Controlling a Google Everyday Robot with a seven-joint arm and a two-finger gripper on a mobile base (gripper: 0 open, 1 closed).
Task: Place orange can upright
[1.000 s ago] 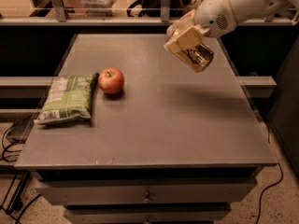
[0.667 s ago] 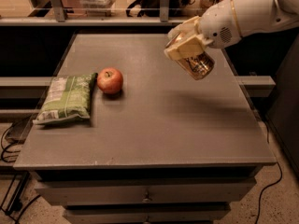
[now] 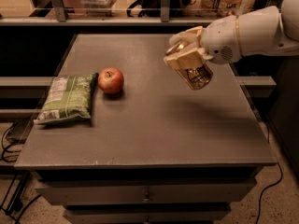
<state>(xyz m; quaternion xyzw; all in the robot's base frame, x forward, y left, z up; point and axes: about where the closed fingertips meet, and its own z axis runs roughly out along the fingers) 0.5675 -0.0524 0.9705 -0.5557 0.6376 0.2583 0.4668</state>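
Note:
My gripper (image 3: 186, 55) hangs above the right half of the grey table (image 3: 154, 125), reaching in from the right on a white arm. It is shut on the orange can (image 3: 196, 76), which it holds in the air, tilted, with its silver end facing up and to the left. The can's upper end shows between the cream-coloured fingers (image 3: 187, 59). The can touches nothing on the table.
A red apple (image 3: 111, 80) sits on the left half of the table, next to a green bag of chips (image 3: 67, 98) lying flat near the left edge. A shelf with clutter runs behind the table. Drawers front the table below.
The arm has moved a little towards the camera over the table with the can in its grip. The can has tilted so its silver end shows more. Apple and bag have not moved.

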